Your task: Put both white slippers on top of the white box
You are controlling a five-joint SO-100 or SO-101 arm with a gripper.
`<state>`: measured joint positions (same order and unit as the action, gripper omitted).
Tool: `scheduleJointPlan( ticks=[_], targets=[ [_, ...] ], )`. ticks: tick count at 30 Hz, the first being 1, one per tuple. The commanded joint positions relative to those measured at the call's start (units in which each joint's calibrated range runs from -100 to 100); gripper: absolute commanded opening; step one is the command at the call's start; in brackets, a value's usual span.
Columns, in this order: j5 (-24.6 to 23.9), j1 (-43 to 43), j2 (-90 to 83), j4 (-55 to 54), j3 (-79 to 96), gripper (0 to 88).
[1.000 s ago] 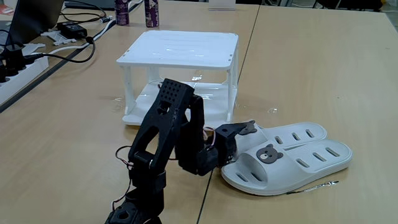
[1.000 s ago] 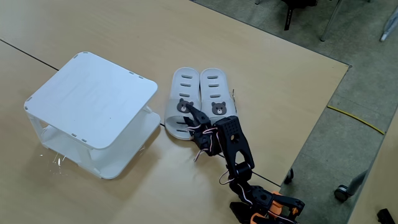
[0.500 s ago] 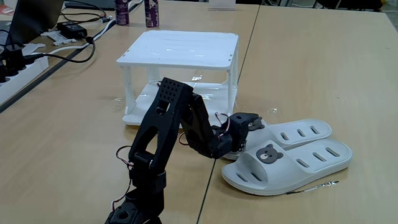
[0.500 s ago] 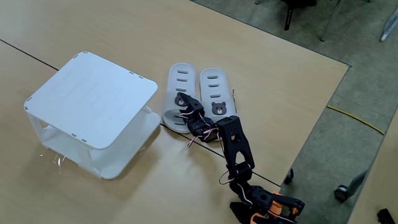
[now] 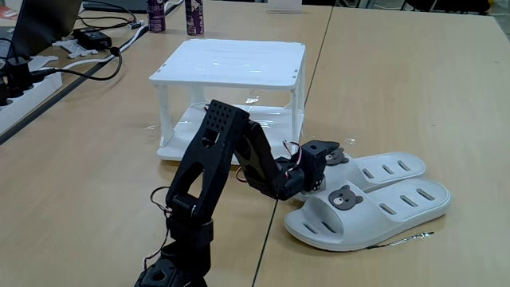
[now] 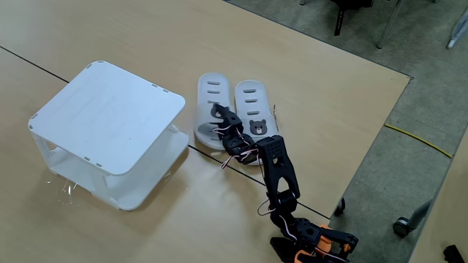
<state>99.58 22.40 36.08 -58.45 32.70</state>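
Low fixed view: black two-finger gripper (image 5: 327, 153) has advanced onto the far white rubber bear-badge slipper (image 5: 381, 169); jaw state can't be told.
High fixed view: slippers beside white plastic two-tier rack (image 6: 110, 117), nudged sideways, not lifted; top bare.

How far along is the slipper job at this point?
Nothing is placed yet: the white box has a bare top, and both slippers lie side by side on the table. In hand: the gripper is at the strap of the slipper nearer the box; whether it has closed is unclear. Left: lifting that one, then the other slipper.
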Motion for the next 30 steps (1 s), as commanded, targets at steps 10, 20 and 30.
scheduleJointPlan(
  ticks=[10, 20, 30],
  targets=[
    [0.4, 1.9, -10.6, 0.2, -9.8, 0.7],
    [0.4, 2.8, -37.2, 23.4, -14.9, 0.7],
    [0.4, 2.2, -43.3, 58.1, -41.8, 0.7]
  ],
)
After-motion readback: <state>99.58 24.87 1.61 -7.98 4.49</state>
